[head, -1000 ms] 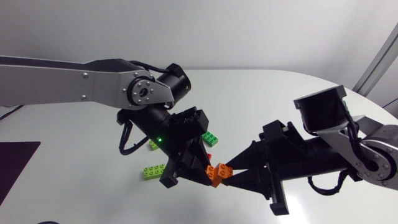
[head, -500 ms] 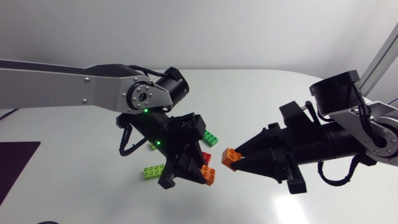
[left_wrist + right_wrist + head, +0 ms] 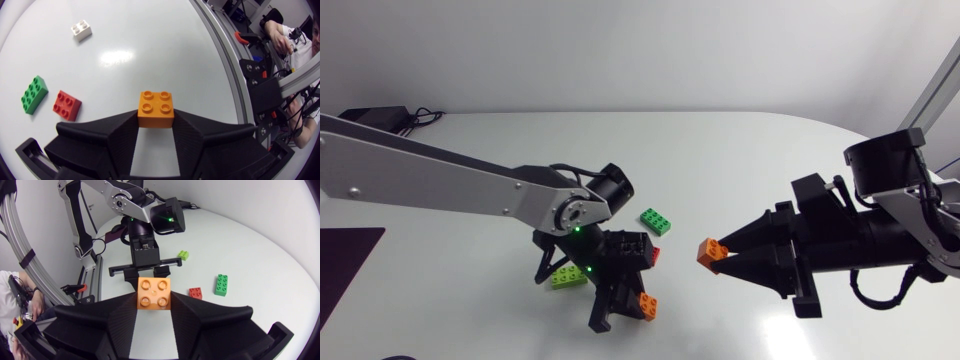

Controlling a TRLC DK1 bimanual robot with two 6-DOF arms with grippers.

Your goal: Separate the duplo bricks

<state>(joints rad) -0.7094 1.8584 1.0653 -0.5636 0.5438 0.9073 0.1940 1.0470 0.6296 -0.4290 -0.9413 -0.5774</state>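
My left jaws are clamped on an orange brick [image 3: 156, 108], held low over the counter [image 3: 740, 150]. My right jaws grip the other orange brick [image 3: 154, 293], well apart from the first, with the left jaws pointing mostly down at the counter. On the counter lie a green brick [image 3: 656, 220], a red brick [image 3: 654, 254] beside the left arm [image 3: 470, 190], a lime brick [image 3: 565, 278] partly hidden behind it, and a white brick [image 3: 81, 30] farther off.
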